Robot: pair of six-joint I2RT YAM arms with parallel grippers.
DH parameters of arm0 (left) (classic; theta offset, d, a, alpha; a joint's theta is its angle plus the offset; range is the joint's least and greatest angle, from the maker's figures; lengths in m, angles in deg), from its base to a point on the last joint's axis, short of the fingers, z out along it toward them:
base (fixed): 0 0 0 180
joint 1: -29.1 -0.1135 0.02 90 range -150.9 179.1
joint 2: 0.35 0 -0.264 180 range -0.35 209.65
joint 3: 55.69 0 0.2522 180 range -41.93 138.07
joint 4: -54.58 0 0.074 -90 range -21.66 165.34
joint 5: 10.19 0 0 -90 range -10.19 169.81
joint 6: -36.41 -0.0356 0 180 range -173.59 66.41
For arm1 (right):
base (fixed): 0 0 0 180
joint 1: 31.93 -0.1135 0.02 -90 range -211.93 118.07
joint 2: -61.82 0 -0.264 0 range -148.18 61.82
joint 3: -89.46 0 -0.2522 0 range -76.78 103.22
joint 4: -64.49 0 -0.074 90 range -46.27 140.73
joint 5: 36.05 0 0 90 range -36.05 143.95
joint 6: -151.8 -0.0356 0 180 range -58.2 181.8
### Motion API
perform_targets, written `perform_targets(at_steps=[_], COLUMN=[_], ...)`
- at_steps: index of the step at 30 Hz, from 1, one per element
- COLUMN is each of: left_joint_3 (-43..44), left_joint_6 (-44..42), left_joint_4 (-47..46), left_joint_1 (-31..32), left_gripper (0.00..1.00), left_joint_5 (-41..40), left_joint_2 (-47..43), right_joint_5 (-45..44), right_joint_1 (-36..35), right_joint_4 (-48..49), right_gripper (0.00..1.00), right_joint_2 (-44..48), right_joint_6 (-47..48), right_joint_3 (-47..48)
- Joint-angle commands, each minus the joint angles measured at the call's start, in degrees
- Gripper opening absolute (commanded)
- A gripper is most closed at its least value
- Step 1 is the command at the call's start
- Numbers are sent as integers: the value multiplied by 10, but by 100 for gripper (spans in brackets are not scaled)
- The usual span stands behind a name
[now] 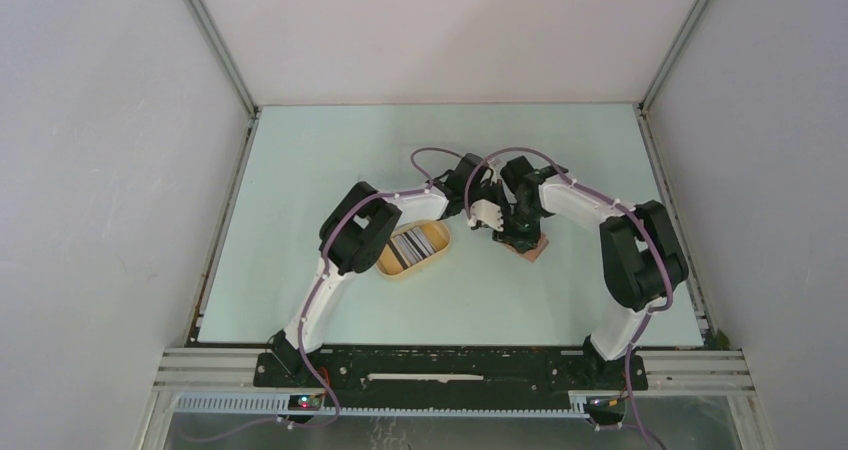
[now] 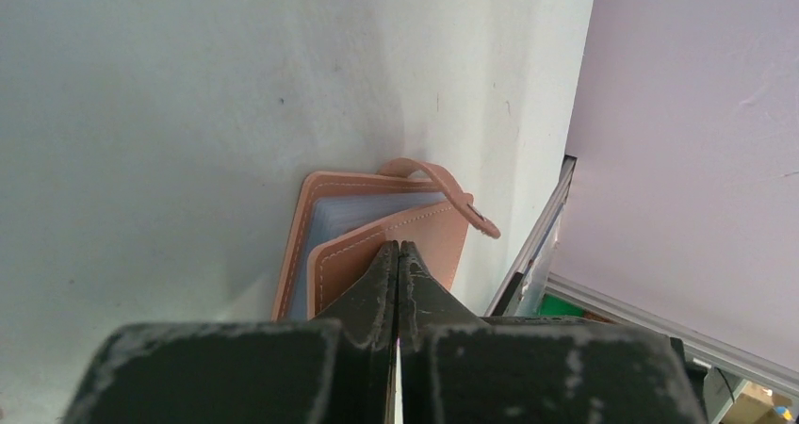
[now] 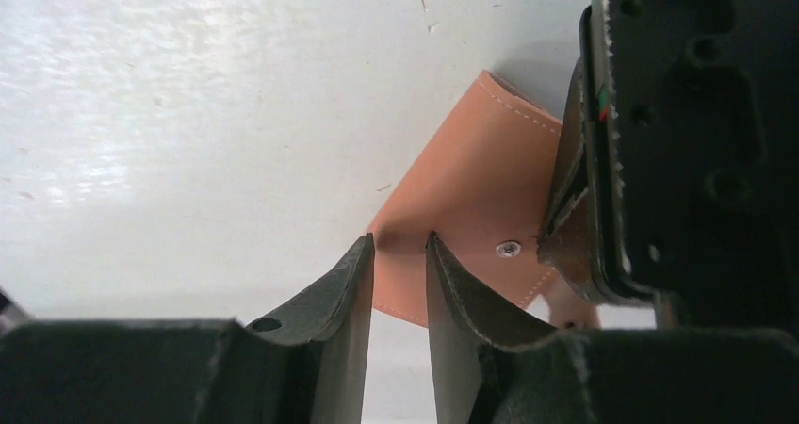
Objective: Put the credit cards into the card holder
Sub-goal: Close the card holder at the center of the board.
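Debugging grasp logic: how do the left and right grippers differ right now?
The left gripper has its jaws pressed fully together, pinching the raised cover of the card holder. The right gripper has its jaws parted with a clear gap and grips nothing. The left reaches over the cover, while the right's tips only come up to the holder's edge. Shared: both are dark two-finger grippers converged on the same holder.

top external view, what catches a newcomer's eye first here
Both arms arch inward, meeting over the card holder right of centre. The left gripper is shut on its cover, the right gripper open at its corner. Striped credit cards sit in a yellow tray further left.
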Motion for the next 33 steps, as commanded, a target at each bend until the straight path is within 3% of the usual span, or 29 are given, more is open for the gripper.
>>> perform_targets(at_steps=[1, 6, 13, 15, 22, 27, 33], left_joint_3=[-30, -33, -40, -39, -28, -15, -68], left_joint_6=[-34, -34, -21, -14, 3, 6, -18], left_joint_4=[114, 110, 73, 57, 13, -16, -25], left_joint_1=[23, 23, 23, 23, 19, 16, 7], left_gripper=[0, 0, 0, 1, 16, 24, 26], left_joint_5=[-37, -36, -28, -24, -20, -10, -30], left_joint_2=[38, 37, 17, 8, -40, -86, -148], right_joint_5=[121, 215, 383, 405, 370, 321, 264], right_joint_1=[39, 109, 241, 268, 291, 282, 269], right_joint_4=[-55, -85, -63, -42, -36, -70, -81], right_gripper=[35, 35, 35, 40, 48, 46, 42], right_joint_2=[28, 47, 38, 30, -43, -88, -106], right_joint_6=[-38, -61, -190, -230, -288, -271, -251], right_joint_3=[34, 61, 92, 92, 140, 194, 209])
